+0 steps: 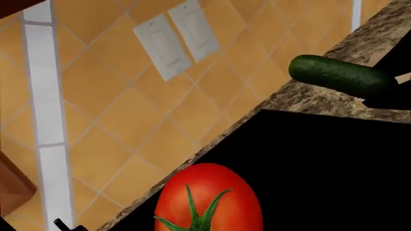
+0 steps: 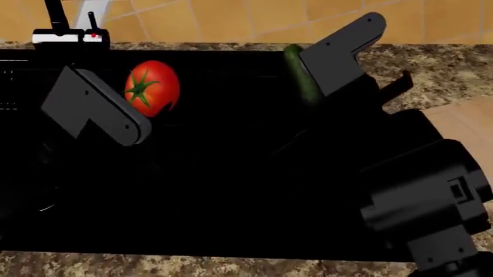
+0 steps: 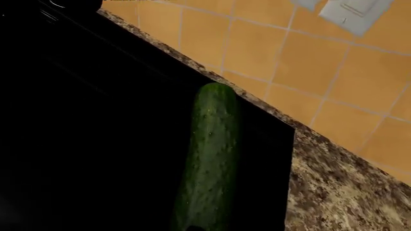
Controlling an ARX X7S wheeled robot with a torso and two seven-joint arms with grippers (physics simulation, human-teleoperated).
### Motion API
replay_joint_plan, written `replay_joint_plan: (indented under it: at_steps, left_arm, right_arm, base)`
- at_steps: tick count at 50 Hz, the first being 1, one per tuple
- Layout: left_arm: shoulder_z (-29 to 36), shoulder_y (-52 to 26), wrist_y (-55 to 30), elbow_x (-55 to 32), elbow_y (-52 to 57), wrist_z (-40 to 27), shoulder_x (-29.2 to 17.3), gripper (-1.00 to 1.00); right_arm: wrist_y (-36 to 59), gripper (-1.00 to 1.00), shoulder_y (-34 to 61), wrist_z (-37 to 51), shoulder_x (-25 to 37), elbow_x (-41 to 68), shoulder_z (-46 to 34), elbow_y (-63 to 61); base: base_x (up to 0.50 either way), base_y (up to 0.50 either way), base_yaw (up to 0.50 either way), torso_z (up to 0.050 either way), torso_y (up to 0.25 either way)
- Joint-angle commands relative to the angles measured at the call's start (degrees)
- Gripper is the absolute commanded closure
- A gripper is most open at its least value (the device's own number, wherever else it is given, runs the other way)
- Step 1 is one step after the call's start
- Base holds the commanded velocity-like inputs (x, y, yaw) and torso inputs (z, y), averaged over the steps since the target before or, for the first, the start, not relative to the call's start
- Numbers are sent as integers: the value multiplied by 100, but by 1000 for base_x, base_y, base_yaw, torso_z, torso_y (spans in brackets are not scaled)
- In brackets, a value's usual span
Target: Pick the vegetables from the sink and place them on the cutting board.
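Note:
A glossy red tomato (image 2: 152, 88) with a green star stem hangs over the back left of the black sink (image 2: 231, 190). My left gripper (image 2: 156, 105) is shut on it, and its black fingers are lost against the dark basin. In the left wrist view the tomato (image 1: 209, 199) fills the lower middle, stem facing the camera. My right gripper (image 2: 310, 95) is shut on the dark green cucumber (image 2: 297, 72), which is raised at the sink's back right corner. The cucumber (image 3: 209, 163) runs straight out from the right wrist camera. The tan cutting board (image 2: 466, 124) lies on the counter to the right.
A black faucet (image 2: 58, 23) stands at the sink's back left. Speckled granite counter (image 2: 439, 69) surrounds the basin, backed by an orange tiled wall with white outlet plates (image 1: 173, 38). The right arm's bulky black links (image 2: 419, 196) cover the sink's right side.

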Motion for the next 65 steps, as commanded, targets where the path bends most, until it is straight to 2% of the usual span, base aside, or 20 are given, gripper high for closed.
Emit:
replay_joint_plan:
  at_steps: [1, 11, 43, 50, 56, 65]
  left_arm:
    - [-121, -133, -195, -243, -85, -217, 150, 100]
    - [-74, -73, -189, -210, 3, -199, 95, 100]
    - [-100, -38, -180, -267, 237, -212, 111, 100]
    - [-156, -96, -277, -395, 225, -206, 182, 100]
    - [100, -108, -203, 152, 152, -492, 294, 100]
    - [-113, -359, -385, -235, -216, -300, 616, 100]
  right_arm:
    - [155, 100, -12, 108, 58, -5, 195, -274]
    - [-62, 100, -10, 111, -18, -14, 179, -122]
    - [231, 100, -224, 201, 133, 164, 330, -675]
    - [284, 100, -260, 290, 145, 196, 433, -787]
    - [318, 100, -338, 374, 147, 234, 534, -874]
    - [544, 100, -341, 478, 105, 351, 746, -934]
  base:
    - [66, -500, 0, 0, 0]
    - [95, -500, 0, 0, 0]
    - [22, -500, 0, 0, 1]
    - [0, -500, 0, 0, 0]
    - [0, -500, 0, 0, 2]
    - [1, -500, 0, 0, 1]
